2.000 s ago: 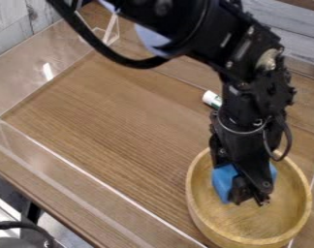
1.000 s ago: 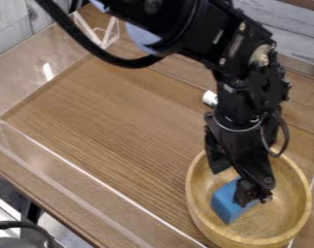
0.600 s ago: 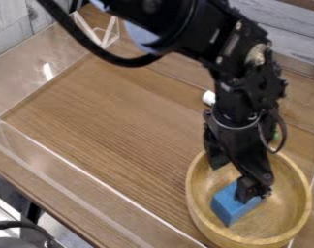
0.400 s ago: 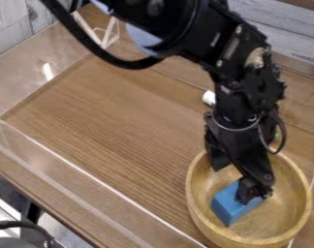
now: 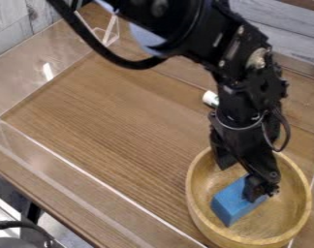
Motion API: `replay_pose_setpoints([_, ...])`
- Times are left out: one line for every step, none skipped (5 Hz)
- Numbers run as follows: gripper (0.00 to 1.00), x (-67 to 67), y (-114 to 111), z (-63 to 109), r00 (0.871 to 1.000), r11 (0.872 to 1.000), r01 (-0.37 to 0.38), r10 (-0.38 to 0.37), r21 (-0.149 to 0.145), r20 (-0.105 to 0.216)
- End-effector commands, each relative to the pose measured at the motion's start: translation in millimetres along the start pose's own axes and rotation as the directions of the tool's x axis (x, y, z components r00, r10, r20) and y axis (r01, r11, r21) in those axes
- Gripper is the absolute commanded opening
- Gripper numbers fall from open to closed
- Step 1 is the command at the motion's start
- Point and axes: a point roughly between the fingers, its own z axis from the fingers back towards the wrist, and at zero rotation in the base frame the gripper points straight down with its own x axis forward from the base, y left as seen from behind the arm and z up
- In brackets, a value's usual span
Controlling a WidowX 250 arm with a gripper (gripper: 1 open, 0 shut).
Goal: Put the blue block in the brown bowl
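One wooden table carries everything; the black robot arm reaches steeply down over the brown bowl at the lower right; its gripper stands spread, holding nothing; the blue block lies inside the bowl, just below the fingertips.

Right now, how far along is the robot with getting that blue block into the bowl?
It looks nearly finished. The blue block already lies inside the brown bowl, resting on its floor. The gripper hangs just above the block with its jaws open, so it no longer appears to hold it. Probably all that is left is for the arm to lift away from the bowl.
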Motion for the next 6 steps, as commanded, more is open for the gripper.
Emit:
replay_pose_setpoints([1.0, -3.0, 5.6, -5.8, 1.0, 1.0, -0.013, 0.013, 0.011, -0.006])
replay_pose_setpoints([1.0, -4.0, 6.9, -9.5, 1.0, 1.0, -0.02, 0.02, 0.014, -0.009])
replay_pose_setpoints([1.0, -5.1, 7.7, -13.6, 1.0, 0.999, -0.028, 0.028, 0.017, -0.012])
replay_pose_setpoints([1.0, -6.2, 8.7, -17.9, 0.999, 0.999, -0.035, 0.036, 0.02, -0.015])
replay_pose_setpoints([1.0, -7.1, 9.7, -23.3, 0.999, 0.999, -0.043, 0.043, 0.022, -0.019])
replay_pose_setpoints([1.0, -6.8, 11.7, -20.2, 0.999, 0.999, -0.046, 0.046, 0.02, -0.026])
